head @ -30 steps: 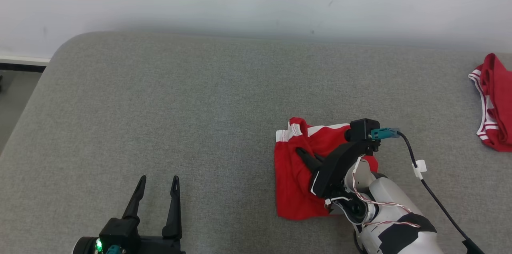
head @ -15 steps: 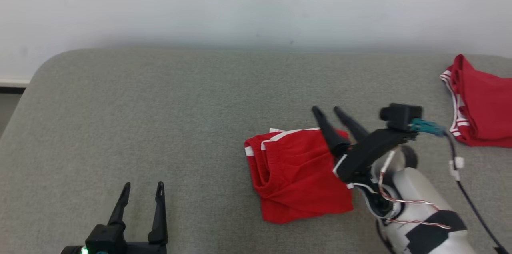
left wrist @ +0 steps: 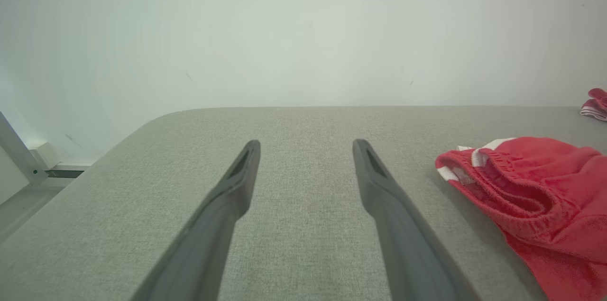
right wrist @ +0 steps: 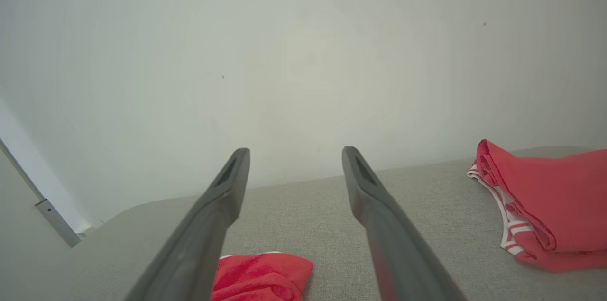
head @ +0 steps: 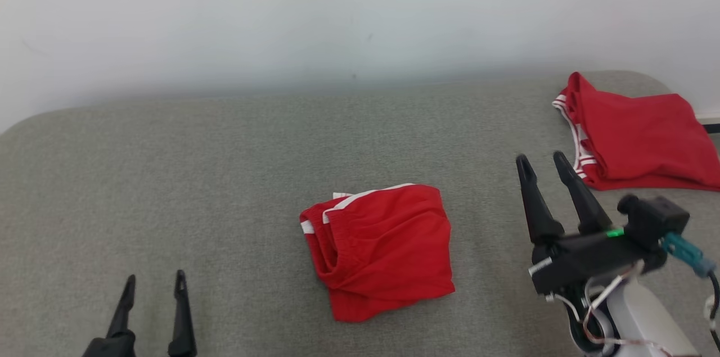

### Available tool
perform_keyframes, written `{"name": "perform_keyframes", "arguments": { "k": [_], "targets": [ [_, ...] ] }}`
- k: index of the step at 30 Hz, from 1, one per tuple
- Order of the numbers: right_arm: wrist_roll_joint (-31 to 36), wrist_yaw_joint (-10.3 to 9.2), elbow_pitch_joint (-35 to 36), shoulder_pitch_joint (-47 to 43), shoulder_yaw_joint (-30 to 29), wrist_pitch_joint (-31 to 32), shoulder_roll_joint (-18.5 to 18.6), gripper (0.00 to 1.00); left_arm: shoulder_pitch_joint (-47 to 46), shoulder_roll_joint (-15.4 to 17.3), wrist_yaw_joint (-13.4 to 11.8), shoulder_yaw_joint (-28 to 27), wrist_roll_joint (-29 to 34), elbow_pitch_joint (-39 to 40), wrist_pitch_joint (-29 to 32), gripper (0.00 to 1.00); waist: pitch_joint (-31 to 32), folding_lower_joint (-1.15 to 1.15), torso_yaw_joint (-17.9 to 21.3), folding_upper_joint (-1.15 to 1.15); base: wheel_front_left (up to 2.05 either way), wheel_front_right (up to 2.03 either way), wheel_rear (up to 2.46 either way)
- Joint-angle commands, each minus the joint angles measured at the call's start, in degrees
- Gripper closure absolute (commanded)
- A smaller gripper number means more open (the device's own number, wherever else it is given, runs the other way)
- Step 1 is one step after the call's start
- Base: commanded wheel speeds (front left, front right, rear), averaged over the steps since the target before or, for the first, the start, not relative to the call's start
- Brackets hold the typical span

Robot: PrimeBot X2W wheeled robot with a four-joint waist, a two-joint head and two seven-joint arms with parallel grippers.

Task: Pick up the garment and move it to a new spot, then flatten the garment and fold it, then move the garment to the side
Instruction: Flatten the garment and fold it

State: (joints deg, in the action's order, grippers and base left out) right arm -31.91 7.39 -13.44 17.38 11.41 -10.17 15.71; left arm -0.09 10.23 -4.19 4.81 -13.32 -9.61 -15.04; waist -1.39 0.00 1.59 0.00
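Observation:
A red garment (head: pixel 382 250) with white trim lies folded into a rough square on the grey padded table (head: pixel 225 177), a little right of centre. It also shows at the right of the left wrist view, garment (left wrist: pixel 536 196), and low in the right wrist view, garment (right wrist: pixel 261 277). My right gripper (head: pixel 543 163) stands open to the right of the garment, raised clear of it, with nothing between its fingers. My left gripper (head: pixel 154 284) is open at the lower left, apart from the garment. In the wrist views, left gripper (left wrist: pixel 306 144) and right gripper (right wrist: pixel 294 151) both show spread fingers.
A second red garment (head: pixel 635 138) with white stripes lies folded at the table's far right, near the rounded corner; it shows in the right wrist view as second garment (right wrist: pixel 545 201). A pale wall (head: pixel 337 14) runs behind the table. Bare grey surface stretches left of the garment.
My right gripper has let go of the garment, opened, and drawn back to the right and up. The garment lies folded where it was released. The head camera has turned, shifting the whole picture.

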Motion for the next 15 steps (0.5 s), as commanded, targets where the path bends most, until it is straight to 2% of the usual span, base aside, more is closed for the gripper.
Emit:
{"name": "perform_keyframes", "arguments": {
  "k": [1,9,15],
  "targets": [
    [1.2,0.13,0.7,-1.6,-0.3,-0.7,-0.3,0.0,0.6,0.4,-0.4,-0.5,0.2,0.5,-0.2,0.0,0.8,0.0,1.2,0.0,0.0,0.0,0.0],
    [7.9,0.13,5.4,-9.7,-5.2,-3.6,-2.6,0.0,2.2,1.7,-0.6,-1.9,-0.3,1.8,-0.2,0.0,2.0,0.0,2.0,0.0,0.0,0.0,0.0],
    [11.7,0.13,7.5,-15.2,-7.9,-4.5,-5.7,0.0,3.9,3.1,1.4,-1.8,-0.9,2.8,-0.2,0.0,2.8,0.0,1.3,0.0,0.0,0.0,0.0]
  ]
}}
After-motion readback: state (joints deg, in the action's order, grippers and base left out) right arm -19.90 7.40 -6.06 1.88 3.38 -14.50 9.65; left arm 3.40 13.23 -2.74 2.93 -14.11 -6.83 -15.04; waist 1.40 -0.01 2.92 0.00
